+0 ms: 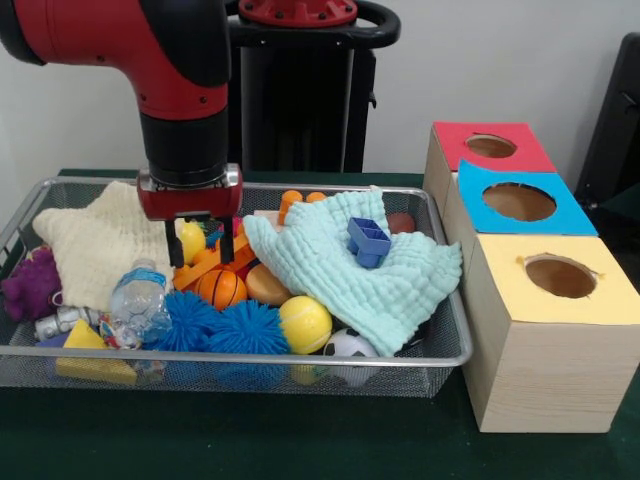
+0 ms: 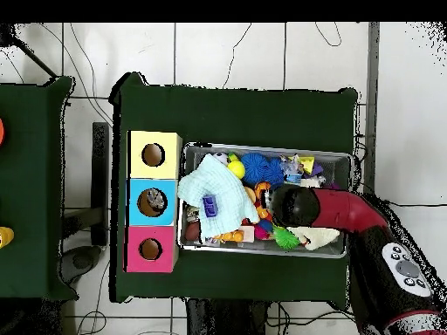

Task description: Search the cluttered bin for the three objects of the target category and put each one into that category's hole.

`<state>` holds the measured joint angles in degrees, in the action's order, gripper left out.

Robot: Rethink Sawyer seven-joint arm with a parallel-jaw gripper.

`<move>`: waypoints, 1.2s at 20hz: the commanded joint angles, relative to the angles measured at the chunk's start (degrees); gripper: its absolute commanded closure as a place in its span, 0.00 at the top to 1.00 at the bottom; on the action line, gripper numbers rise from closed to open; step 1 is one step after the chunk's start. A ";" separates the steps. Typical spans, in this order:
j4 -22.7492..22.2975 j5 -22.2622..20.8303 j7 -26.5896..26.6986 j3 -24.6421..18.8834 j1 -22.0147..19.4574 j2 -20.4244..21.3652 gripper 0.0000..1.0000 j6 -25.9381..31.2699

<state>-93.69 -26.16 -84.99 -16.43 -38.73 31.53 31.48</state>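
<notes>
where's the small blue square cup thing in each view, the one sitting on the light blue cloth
Front view: the blue square cup sits on top of the light blue cloth, right of the bin's centre, right of the end effector.
Overhead view: the cup lies on the same cloth at the bin's left end, nearest the boxes.
Shared landmark: the blue-topped box, the middle of the three.

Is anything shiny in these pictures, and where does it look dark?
Front view: light glints on the clear bottle and the yellow ball, and shade sits under the light blue cloth. Overhead view: the green table cover looks nearly black, and the yellow box's hole is dark inside.
</notes>
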 commanded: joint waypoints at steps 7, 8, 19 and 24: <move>-3.25 0.58 3.89 -4.67 -6.26 1.86 1.00 3.31; -3.58 0.89 3.91 -4.88 -6.89 2.26 1.00 3.51; -3.69 0.26 -0.32 -4.57 -6.75 0.24 1.00 -0.54; -3.97 -0.27 -2.36 -3.47 -5.64 -0.36 1.00 -2.40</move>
<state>-94.69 -26.14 -84.99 -16.61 -45.48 33.36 31.48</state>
